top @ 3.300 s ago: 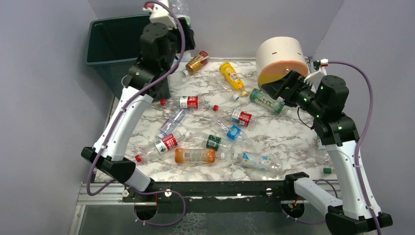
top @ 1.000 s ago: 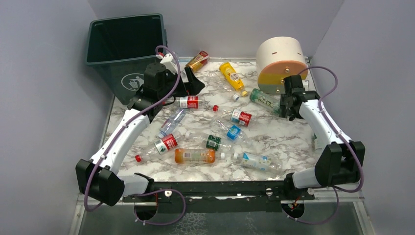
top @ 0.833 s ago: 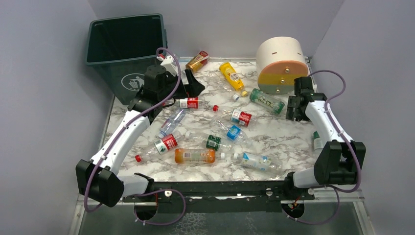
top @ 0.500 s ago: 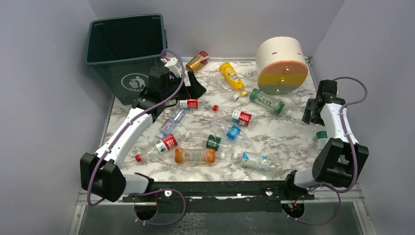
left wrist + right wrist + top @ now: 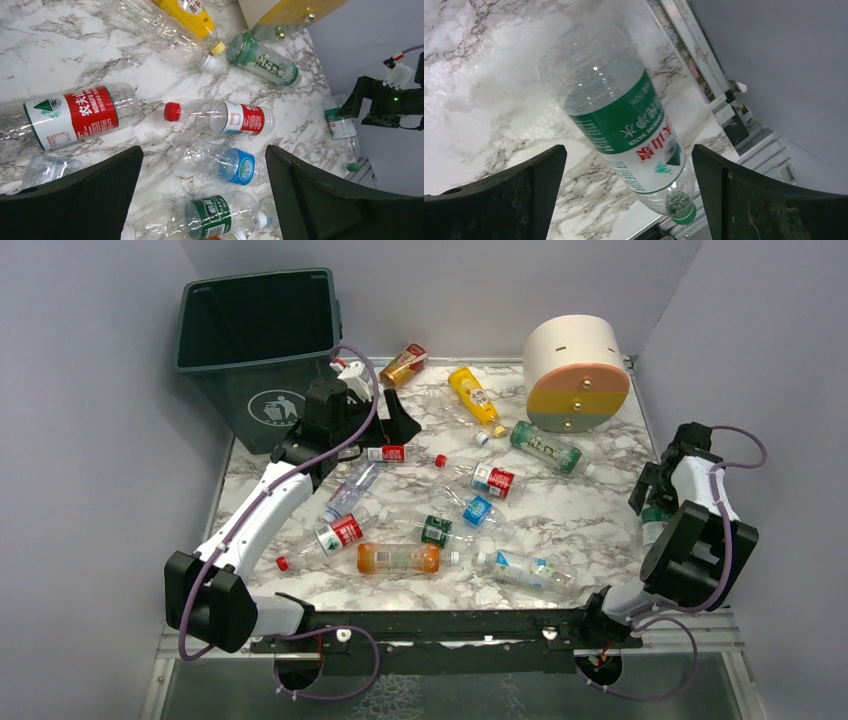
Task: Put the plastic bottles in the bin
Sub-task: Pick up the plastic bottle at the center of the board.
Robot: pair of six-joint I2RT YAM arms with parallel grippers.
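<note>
Several plastic bottles lie scattered on the marble table. My left gripper [image 5: 398, 422] hangs open beside the dark green bin [image 5: 225, 390], above a red-label bottle [image 5: 75, 115]. Its wrist view also shows another red-label bottle [image 5: 240, 118], a blue-label one [image 5: 239, 167] and a green-label one [image 5: 212, 217] below the open left gripper [image 5: 202, 150]. My right gripper [image 5: 650, 502] is at the table's right edge, open. A clear bottle with a green label and green cap [image 5: 629, 130] lies beneath the right gripper [image 5: 628, 150], between the fingers in view but not touched.
A big cream cylinder [image 5: 575, 370] with a yellow, pink and grey face stands at the back right. An orange bottle [image 5: 398, 558], a yellow one [image 5: 473, 392] and an amber one [image 5: 403, 364] lie about. Grey walls enclose the table; a metal rail [image 5: 724, 107] runs along its right edge.
The left arm has come down from above the bin, where it held a clear bottle, and is now empty. The right arm swung from the cylinder to the right edge.
</note>
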